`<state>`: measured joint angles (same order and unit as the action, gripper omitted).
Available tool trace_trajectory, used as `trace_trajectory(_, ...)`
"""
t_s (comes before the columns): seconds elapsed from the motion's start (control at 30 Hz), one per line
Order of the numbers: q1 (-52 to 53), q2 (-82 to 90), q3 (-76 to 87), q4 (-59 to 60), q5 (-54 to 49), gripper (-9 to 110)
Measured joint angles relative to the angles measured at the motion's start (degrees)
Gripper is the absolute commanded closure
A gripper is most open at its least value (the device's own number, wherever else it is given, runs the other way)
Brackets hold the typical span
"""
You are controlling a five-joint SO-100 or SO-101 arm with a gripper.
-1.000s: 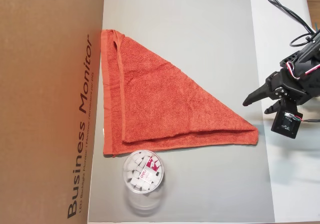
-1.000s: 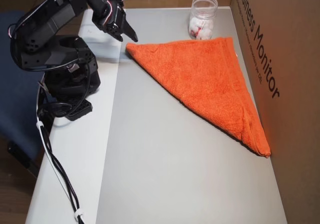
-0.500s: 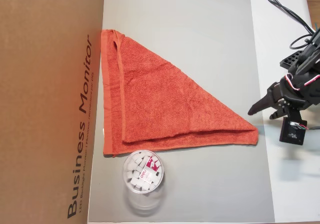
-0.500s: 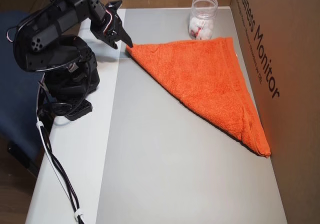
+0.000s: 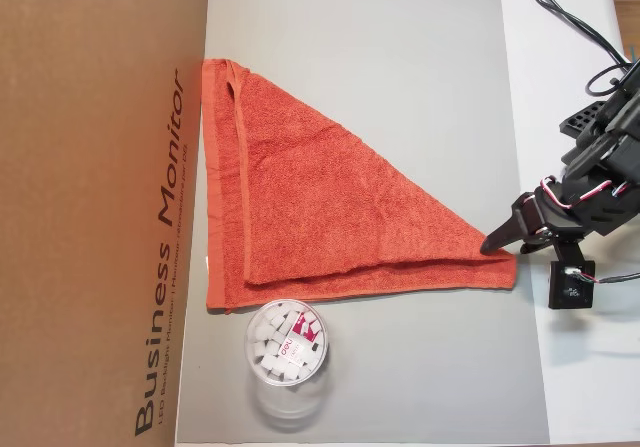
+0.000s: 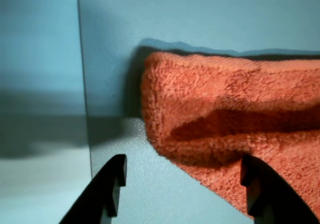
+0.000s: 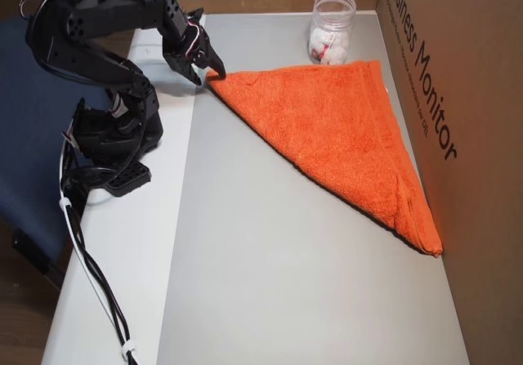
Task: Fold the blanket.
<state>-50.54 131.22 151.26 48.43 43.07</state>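
One claw [image 6: 182, 194] – agape at blanket [image 5: 320, 207] corner

blanket [image 6: 235, 114] cropped right, pincer [image 6: 182, 184] bases cropped

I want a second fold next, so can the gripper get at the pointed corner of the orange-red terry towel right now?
Probably yes. The gripper is open, its fingers straddling the orange-red terry towel at that corner, with only bare grey mat around it.
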Motion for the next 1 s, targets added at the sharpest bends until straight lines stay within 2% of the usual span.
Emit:
trace_trajectory(0.4, 0.44, -8.61, -0.18, -10.55, -2.72, 78)
trace_trajectory(0.73, 0.97, -11.43, -2.46, -10.9, -4.13, 79)
trace_trajectory(1.0, 0.97, -11.43, -2.64, -10.9, -4.13, 96)
